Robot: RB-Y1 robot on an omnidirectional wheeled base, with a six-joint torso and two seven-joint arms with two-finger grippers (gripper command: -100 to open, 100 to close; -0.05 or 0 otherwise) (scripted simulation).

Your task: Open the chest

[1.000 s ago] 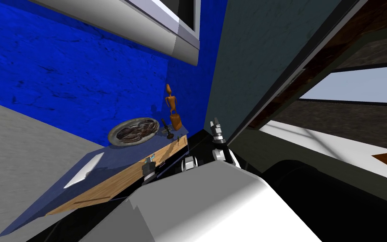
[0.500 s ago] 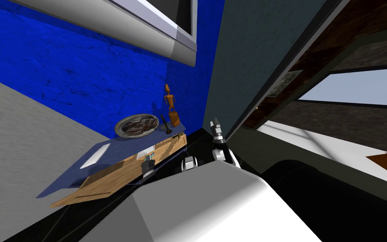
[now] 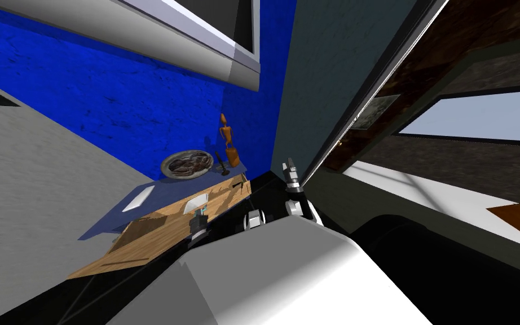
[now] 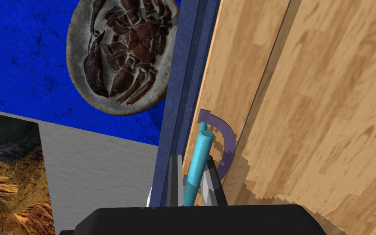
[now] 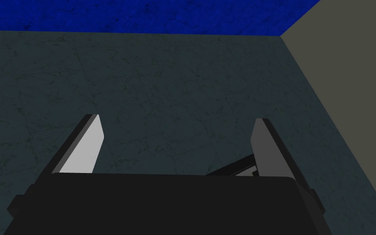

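Count:
- 1 light-wood chest with blue top
- 1 round grey plate of dark brown pieces
- 1 orange figurine
- 1 small dark candlestick-shaped item
- 2 flat white rectangles
- 1 teal cylinder
- 1 purple curved handle

I see a deep blue, crackled wall across the head view, with a broad white and grey window frame set high on it. It meets a dark grey-green wall at a corner. Beside the blue lies a pale grey plane; the left wrist view shows a landscape picture flat on it. To the right, a window shows pale sky under a dark brown band, with a lit white ledge below.
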